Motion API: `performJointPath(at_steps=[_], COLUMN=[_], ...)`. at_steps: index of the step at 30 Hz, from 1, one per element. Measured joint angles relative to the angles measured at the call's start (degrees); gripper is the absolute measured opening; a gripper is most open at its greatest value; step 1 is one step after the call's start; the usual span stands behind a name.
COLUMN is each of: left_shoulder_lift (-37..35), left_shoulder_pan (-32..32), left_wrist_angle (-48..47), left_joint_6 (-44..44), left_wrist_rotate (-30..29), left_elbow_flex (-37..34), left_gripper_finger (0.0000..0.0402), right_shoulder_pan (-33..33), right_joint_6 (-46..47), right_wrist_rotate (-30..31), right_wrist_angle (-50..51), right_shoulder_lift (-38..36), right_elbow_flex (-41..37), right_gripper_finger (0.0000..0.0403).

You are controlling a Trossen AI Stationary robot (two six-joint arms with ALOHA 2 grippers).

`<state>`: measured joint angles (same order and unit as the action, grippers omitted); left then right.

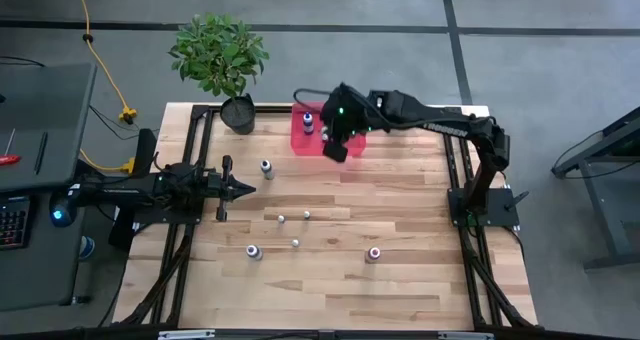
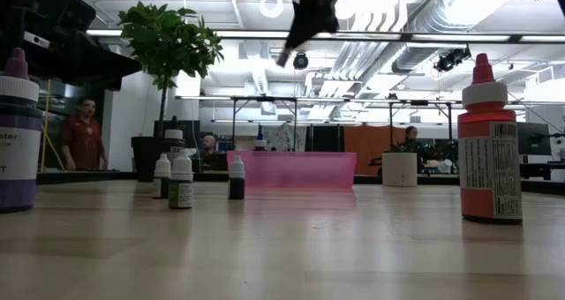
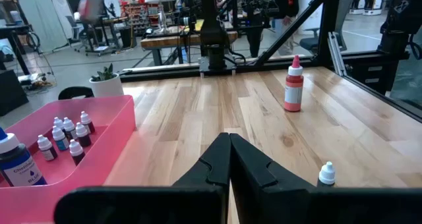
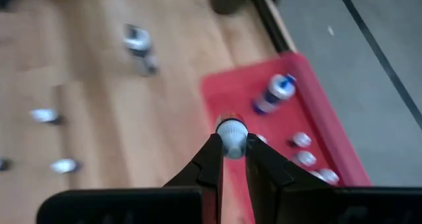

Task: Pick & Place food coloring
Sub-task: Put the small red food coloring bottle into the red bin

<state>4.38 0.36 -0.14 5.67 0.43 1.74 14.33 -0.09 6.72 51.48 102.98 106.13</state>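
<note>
the job looks partway through. the right gripper [image 4: 230, 159] hangs above the near edge of the pink tray [image 1: 302, 140], its jaws pinching a small white-capped bottle [image 4: 231, 137] by the neck, so this one seems ready to go in but is not yet let go.

under and just beyond those jaws the tray already holds a larger blue-bodied bottle [image 3: 14, 165] and a cluster of tiny bottles [image 3: 69, 137], about seven by my count.

still out on the bench [image 1: 400, 260], well away from the right jaws: a red bottle [image 2: 490, 146], a purple one [image 2: 16, 137], and several little whitish ones [image 1: 294, 242] scattered mid-bench, roughly seven in all. so i'd judge it about half done.

the left gripper [image 3: 229, 159] waits low at its own side, jaws pressed together and empty, with one tiny bottle [image 3: 327, 174] just beside them.
</note>
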Motion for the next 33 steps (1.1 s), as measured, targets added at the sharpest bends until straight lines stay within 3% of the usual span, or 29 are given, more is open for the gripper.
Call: performJointPath(at_steps=[13, 23, 33], left_shoulder_lift=[0.0, 0.0, 0.0], left_shoulder_pan=[0.0, 0.0, 0.0], left_wrist_angle=[0.0, 0.0, 0.0], left_joint_6=[0.0, 0.0, 0.0], left_wrist_rotate=[0.0, 0.0, 0.2], left_elbow_flex=[0.0, 0.0, 0.0], left_gripper_finger=[0.0000, 0.0000, 0.0000], right_shoulder_pan=[12.2, 15.7, 16.0], right_joint_6=[10.4, 19.1, 18.8], right_wrist_rotate=[-0.1, -3.9, -6.3], right_wrist_angle=[-0.6, -3.6, -6.7], right_shoulder_lift=[8.3, 16.0, 22.2], right_elbow_flex=[-0.1, -0.1, -0.1], right_gripper_finger=[0.0035, 0.0035, 0.0035])
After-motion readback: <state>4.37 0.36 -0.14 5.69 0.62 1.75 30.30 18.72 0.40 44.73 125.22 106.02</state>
